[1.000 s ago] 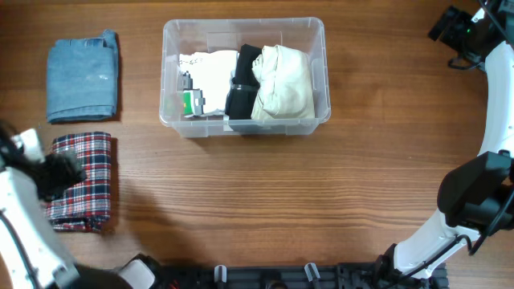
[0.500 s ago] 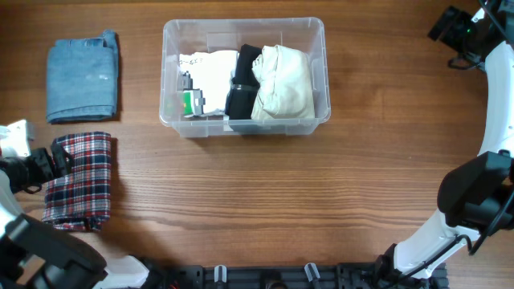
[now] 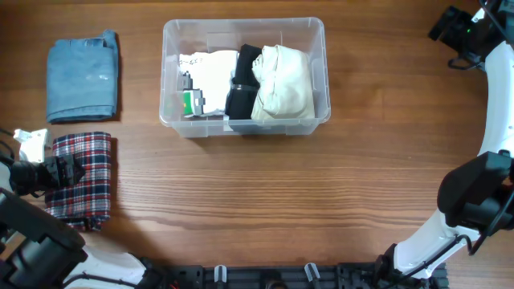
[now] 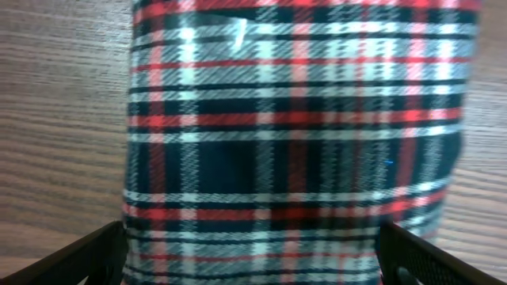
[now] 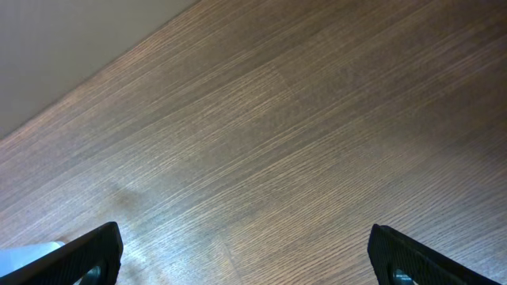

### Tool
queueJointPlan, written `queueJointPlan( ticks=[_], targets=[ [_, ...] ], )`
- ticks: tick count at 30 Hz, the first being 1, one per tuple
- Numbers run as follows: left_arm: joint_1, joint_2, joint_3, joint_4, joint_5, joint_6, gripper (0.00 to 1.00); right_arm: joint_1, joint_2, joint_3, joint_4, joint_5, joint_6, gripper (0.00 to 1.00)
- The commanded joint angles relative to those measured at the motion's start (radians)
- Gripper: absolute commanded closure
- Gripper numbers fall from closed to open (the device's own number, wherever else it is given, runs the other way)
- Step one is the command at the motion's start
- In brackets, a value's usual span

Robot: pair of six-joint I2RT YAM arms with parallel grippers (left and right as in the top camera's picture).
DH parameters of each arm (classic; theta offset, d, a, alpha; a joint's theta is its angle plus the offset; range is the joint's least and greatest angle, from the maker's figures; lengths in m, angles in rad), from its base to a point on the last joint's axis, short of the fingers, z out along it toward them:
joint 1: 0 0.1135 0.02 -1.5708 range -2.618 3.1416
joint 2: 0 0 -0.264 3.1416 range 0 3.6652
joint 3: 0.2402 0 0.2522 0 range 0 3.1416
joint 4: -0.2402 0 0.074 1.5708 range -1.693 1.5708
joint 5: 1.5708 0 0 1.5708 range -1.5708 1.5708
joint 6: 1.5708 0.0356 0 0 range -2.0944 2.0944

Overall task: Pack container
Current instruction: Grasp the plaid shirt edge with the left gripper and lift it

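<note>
Overhead, the left end effector (image 3: 71, 170), fingers spread wide and empty, sits at the plaid cloth's (image 3: 88, 183) left edge, while the container (image 3: 324, 76), long axis across the counter (image 3: 265, 201), lies well apart, ahead and to its right.

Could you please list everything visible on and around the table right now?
container: one, clear, top centre of the table
cream garment: one, cream, right end of the container
black item: one, black, middle of the container
white item: one, white, left part of the container
small item: one, green and white, container's front left
denim garment: one, blue, folded, upper left
plaid cloth: one, red, white and dark, left edge
table: one, brown wood
left end effector: one, black, open, at the plaid cloth
right end effector: one, black, open, over bare wood at upper right
</note>
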Motion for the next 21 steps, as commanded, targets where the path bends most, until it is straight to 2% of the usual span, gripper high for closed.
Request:
queueJointPlan(
  ticks=[1, 10, 16, 21],
  targets=[
    [0.009, 0.019, 0.019, 0.022, -0.035, 0.025, 0.0, 0.002, -0.011, -0.005, 0.002, 0.01, 0.002, 0.0],
    [0.019, 0.107, 0.019, 0.038, -0.039, 0.024, 0.0, 0.002, -0.011, -0.005, 0.002, 0.01, 0.002, 0.0],
    [0.019, 0.128, 0.019, 0.024, 0.105, 0.02, 0.0, 0.002, -0.011, -0.005, 0.002, 0.01, 0.002, 0.0],
    [0.016, 0.128, 0.019, -0.046, 0.24, 0.02, 0.0, 0.002, -0.011, -0.005, 0.002, 0.01, 0.002, 0.0]
  ],
)
